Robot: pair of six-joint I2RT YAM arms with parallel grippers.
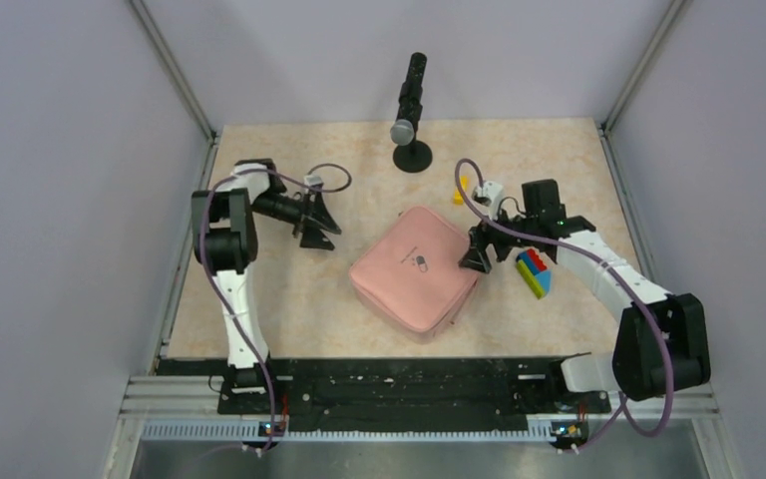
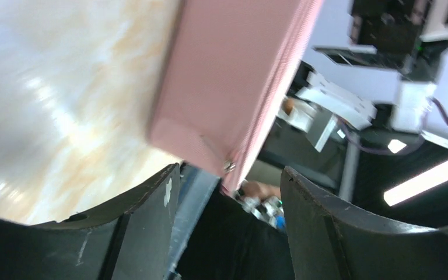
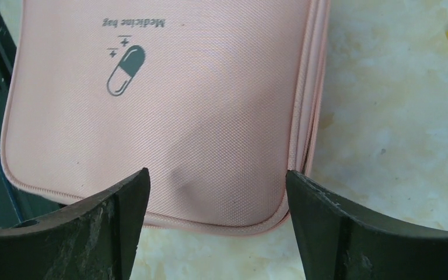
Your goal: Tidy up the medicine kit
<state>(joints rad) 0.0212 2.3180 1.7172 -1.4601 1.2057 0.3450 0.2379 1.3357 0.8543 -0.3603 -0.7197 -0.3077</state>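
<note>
Pink medicine kit (image 1: 414, 271) lies closed mid-table and looks soft, light and squishy, so I'd grab the firmer zipper edge; right gripper (image 1: 476, 256) is spread at its corner, left gripper (image 1: 321, 228) also spread, well apart.

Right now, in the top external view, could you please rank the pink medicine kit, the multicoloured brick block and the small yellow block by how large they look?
1. pink medicine kit, by far the largest
2. multicoloured brick block
3. small yellow block, clearly the smallest

Lab cell — framed grey walls (image 1: 50, 200)
</note>
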